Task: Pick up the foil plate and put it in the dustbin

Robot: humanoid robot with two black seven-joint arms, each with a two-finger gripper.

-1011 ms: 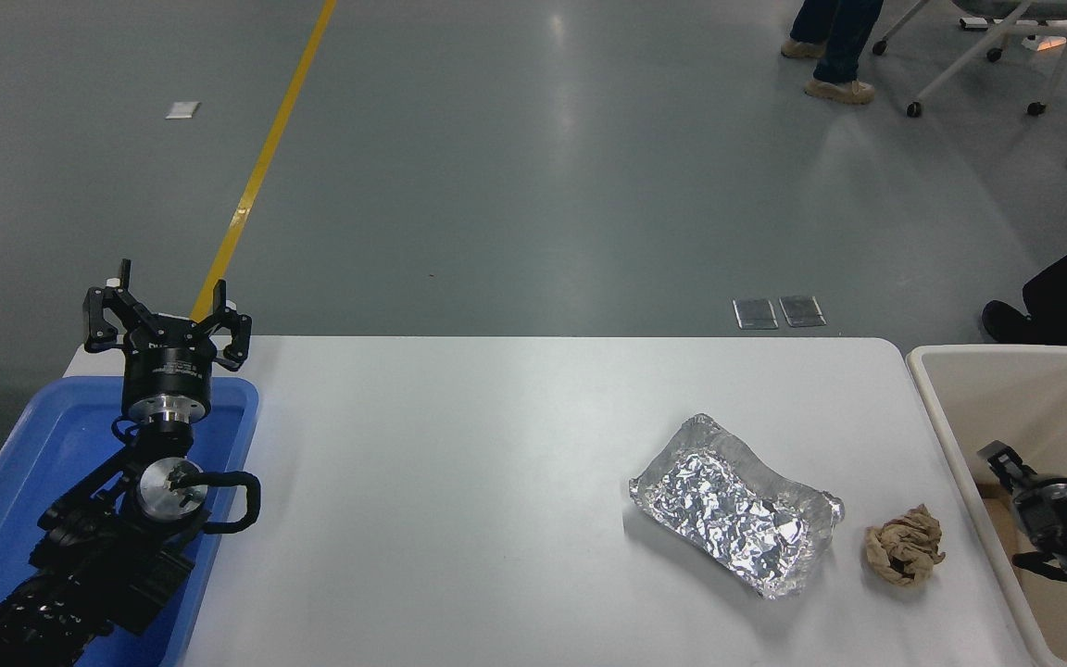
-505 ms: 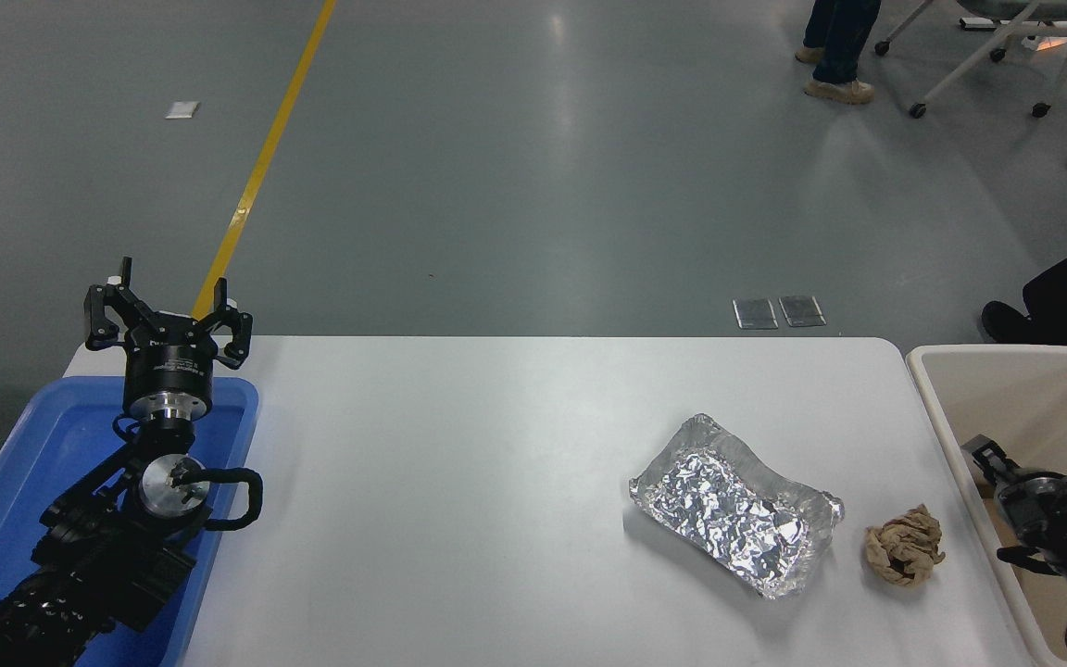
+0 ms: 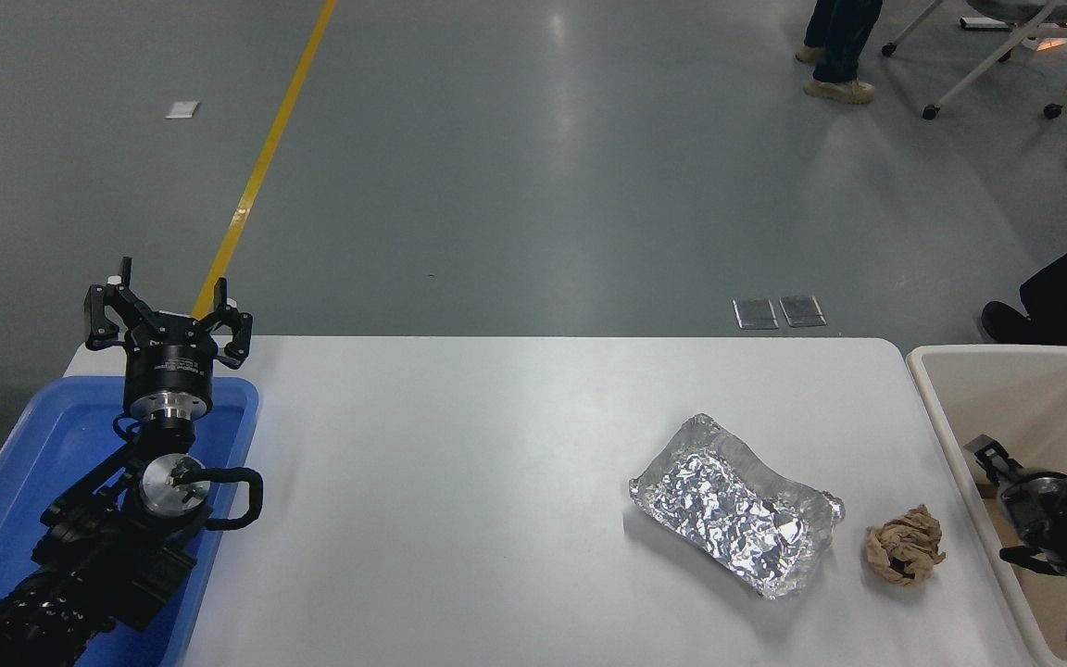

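Foil plate (image 3: 737, 505): flat on the white table (image 3: 459, 463), right of centre.
Right gripper (image 3: 992, 456) over the dustbin (image 3: 950, 408), well to the plate's right, finger state unreadable; paper ball (image 3: 904, 545) between. Left gripper (image 3: 168, 306) spread, parked over the blue tray (image 3: 6, 500).

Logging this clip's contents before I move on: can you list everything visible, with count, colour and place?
foil plate: 1, silver, table's right half
paper ball: 1, tan, right of the plate
dustbin: 1, cream, off the table's right end
tray: 1, blue, left end
table: 1, white, centre
chair: 1, white-framed, top right floor
person's legs: dark trousers, top right
left gripper: black, open, above the tray
right gripper: black, over the dustbin, fingers unclear
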